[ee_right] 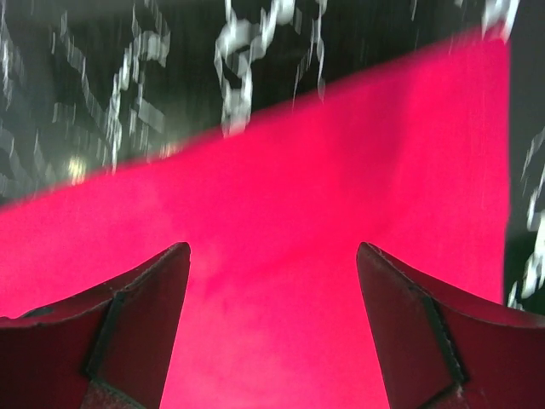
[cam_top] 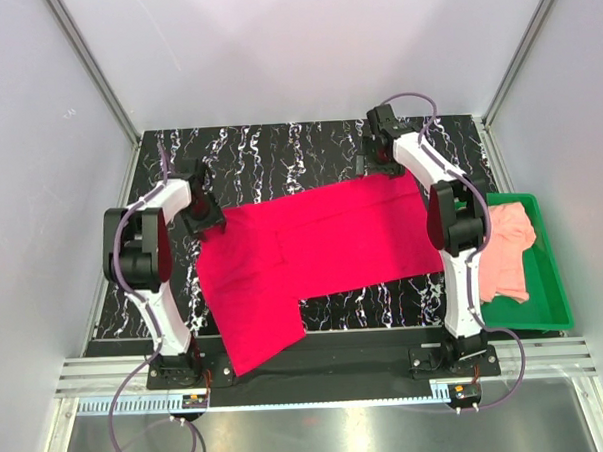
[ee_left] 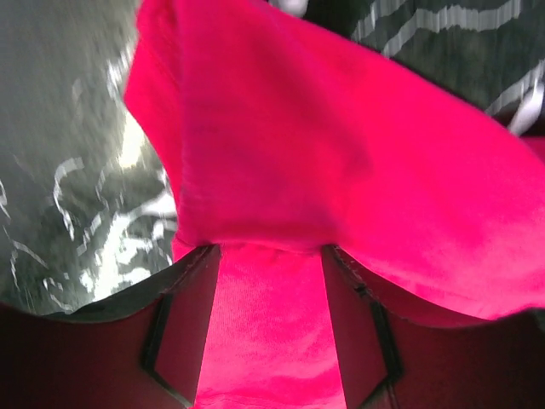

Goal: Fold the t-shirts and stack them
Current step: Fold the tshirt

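Cloth covers part of the black marbled table (cam_top: 278, 152). The red t-shirt (cam_top: 312, 241) lies spread flat across the middle, running from 9 o'clock to 3 o'clock in the overhead view. A broad flap of it reaches toward 7 o'clock, down to the table's near edge.

We see the left claw (cam_top: 206, 222) at the shirt's 10 o'clock corner, right over the edge of the cloth. From its own camera the two fingers (ee_left: 183, 341) stand apart. Red cloth fills the gap between them, and a thick fold of the same shirt lies across just ahead of the tips. Nothing looks pinched, so we read this claw as parted and not gripping, though the cloth sits very close to it.

The right claw (cam_top: 382, 162) is at the shirt's 1 o'clock corner, near the far side of the table. Its camera shows both fingers (ee_right: 145, 324) spread wide, with flat red cloth below them and a straight edge of the shirt running across ahead, with bare table beyond. It has hold of nothing.

The pink t-shirt (cam_top: 503, 252) lies crumpled in the green tray (cam_top: 550, 305), which sits at 3 to 4 o'clock, just beside the right arm and apart from the red shirt.
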`<state>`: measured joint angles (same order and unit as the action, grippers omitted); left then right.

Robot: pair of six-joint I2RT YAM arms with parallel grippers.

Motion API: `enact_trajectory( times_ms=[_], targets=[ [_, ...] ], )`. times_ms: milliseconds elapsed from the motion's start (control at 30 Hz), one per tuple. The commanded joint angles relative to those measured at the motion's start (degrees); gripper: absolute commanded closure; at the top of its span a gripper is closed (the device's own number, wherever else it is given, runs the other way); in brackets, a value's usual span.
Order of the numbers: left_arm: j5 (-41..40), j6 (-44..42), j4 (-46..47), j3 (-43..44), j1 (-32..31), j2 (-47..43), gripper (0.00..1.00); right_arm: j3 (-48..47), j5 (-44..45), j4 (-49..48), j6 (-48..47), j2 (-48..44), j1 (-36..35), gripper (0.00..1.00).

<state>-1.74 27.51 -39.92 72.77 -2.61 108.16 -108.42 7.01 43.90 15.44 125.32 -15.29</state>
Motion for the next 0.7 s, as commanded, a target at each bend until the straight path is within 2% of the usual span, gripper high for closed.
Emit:
enact_trajectory(
  times_ms=[0,133,267,600,667],
  targets=[
    [-0.55,1.06,-1.73,5.00,1.55,3.45,0.42,-6.35,5.64,-4.08,-4.80,5.19,0.61,0.14],
    [1.29,1.41,-2.62,8.00,4.44,7.14,0.42,-10.91,5.39,-5.49,-5.16,9.76,2.01,0.14],
    [2.69,0.62,-3.14,11.51,6.39,9.78,0.42,-17.51,4.42,-1.46,-3.05,16.87,3.60,0.14],
    [5.25,-0.08,-6.66,28.90,8.15,19.10,0.42,-33.33,3.37,3.12,-1.64,27.43,5.71,0.14],
    [6.48,-0.52,-5.96,31.64,8.15,19.55,0.39,-35.45,2.49,3.21,-1.64,28.14,6.23,0.14]
  ],
)
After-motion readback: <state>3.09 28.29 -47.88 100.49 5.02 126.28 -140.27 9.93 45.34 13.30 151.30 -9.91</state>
